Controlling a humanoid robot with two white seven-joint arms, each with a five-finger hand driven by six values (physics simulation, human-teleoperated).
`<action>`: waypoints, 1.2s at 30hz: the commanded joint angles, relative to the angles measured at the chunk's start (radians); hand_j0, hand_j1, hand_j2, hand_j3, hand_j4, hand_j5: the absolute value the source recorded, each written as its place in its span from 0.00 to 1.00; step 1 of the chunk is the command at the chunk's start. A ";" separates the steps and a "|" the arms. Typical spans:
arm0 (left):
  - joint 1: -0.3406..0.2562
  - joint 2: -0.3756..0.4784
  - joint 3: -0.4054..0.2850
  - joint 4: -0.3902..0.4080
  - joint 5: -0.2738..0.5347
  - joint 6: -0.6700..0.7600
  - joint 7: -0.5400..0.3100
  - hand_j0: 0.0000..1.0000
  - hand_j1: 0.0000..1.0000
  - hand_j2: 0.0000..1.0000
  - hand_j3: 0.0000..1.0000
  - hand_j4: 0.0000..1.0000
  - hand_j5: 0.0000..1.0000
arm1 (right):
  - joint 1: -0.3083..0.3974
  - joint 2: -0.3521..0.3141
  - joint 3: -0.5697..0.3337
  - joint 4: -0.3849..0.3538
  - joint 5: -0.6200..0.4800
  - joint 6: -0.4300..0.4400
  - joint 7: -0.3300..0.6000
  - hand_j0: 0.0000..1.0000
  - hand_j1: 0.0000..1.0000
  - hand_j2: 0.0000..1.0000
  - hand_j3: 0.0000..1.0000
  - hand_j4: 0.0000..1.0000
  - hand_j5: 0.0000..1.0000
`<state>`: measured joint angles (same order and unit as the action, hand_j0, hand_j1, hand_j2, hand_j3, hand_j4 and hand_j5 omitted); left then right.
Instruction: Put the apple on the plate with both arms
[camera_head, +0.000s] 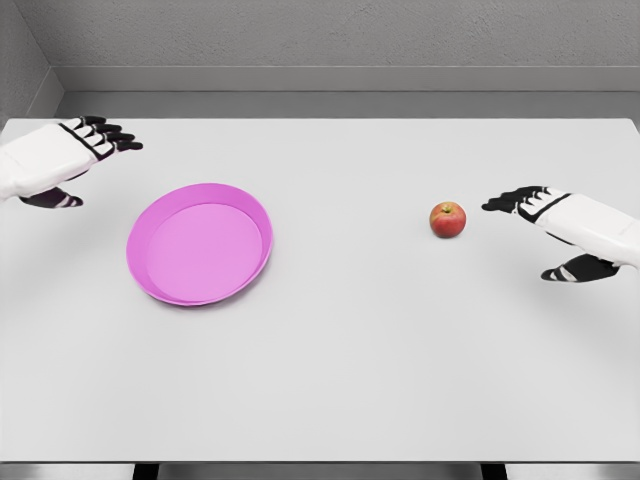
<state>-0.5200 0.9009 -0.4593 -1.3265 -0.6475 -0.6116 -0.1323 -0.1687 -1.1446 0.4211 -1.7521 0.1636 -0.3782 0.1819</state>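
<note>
Head view: white table (330, 380), pink plate (200, 243) left of centre, red apple (448, 219) right of centre, well apart from each other. Nothing on the plate; bare pink floor and raised rim only. Apple upright on the tabletop, stem up, untouched.

Right hand (560, 225) near the apple on its right side, palm turned inward, dark fingers (510, 202) stretched toward the fruit, thumb hanging lower and apart. Spread wide, holding nothing; a clear gap of table between fingertips and apple.

Left hand (60, 160) at the far left edge, beyond the plate's upper left, fingers extended and relaxed, thumb tucked below. Empty too, and not touching the plate.

Progress, judged from the layout: barely begun. No grasp, no lift, no transfer, no placement. At most an approach on the right side, with the hand shaped for a side grasp but short of contact.

Still to do: close the gap to the apple, wrap fingers and thumb around it, lift, carry leftward across the open stretch of table. Then, given the wording about both arms, probably a handover to the left hand somewhere between apple and plate, or a shared hold, before setting the fruit down inside the rim. Left hand well placed near the plate for that last part.
</note>
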 joint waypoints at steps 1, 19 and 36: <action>0.000 0.000 -0.002 -0.003 0.006 0.001 0.000 1.00 1.00 1.00 1.00 1.00 1.00 | 0.000 -0.001 0.001 -0.001 -0.003 -0.001 0.011 1.00 1.00 1.00 1.00 1.00 1.00; -0.002 0.007 -0.002 -0.005 0.009 0.001 0.005 1.00 1.00 1.00 1.00 1.00 1.00 | -0.601 0.313 0.541 0.275 0.001 0.410 0.358 1.00 1.00 1.00 1.00 1.00 1.00; -0.003 0.001 0.001 -0.002 0.003 0.001 0.003 1.00 1.00 1.00 1.00 1.00 1.00 | -0.719 0.413 0.591 0.399 0.001 0.447 0.419 1.00 1.00 1.00 1.00 1.00 1.00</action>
<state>-0.5231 0.9031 -0.4572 -1.3287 -0.6477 -0.6115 -0.1303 -0.8882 -0.7355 1.0005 -1.3574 0.1647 0.0685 0.6009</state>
